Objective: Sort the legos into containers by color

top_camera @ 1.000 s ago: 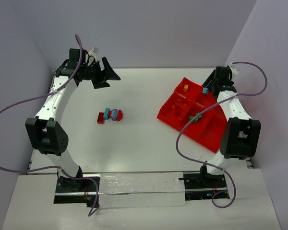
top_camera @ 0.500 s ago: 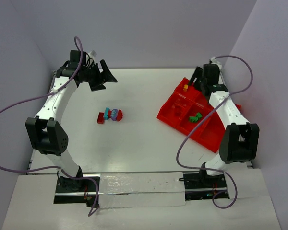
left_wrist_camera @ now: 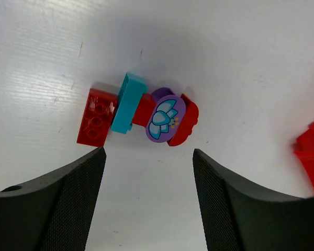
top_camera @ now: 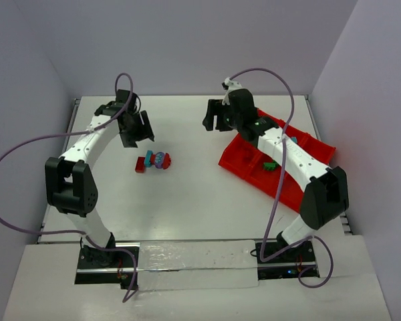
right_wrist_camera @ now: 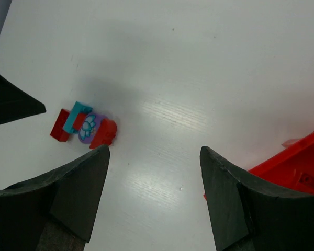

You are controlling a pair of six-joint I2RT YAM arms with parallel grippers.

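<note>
Left claw spread, empty, clustered legos lying just ahead of it

No readable text, label, brand or number in any view. Only one printed sign: a pale blue flower with tiny yellow dots, on the top face of the rounded purple piece, without any letters. Too small to make out from above.

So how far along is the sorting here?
Done: a green lego lies in a compartment of the red tray. In hand: nothing; the left hand hangs open near the red, teal and purple cluster, the right hand open too. Left: that whole cluster.
</note>
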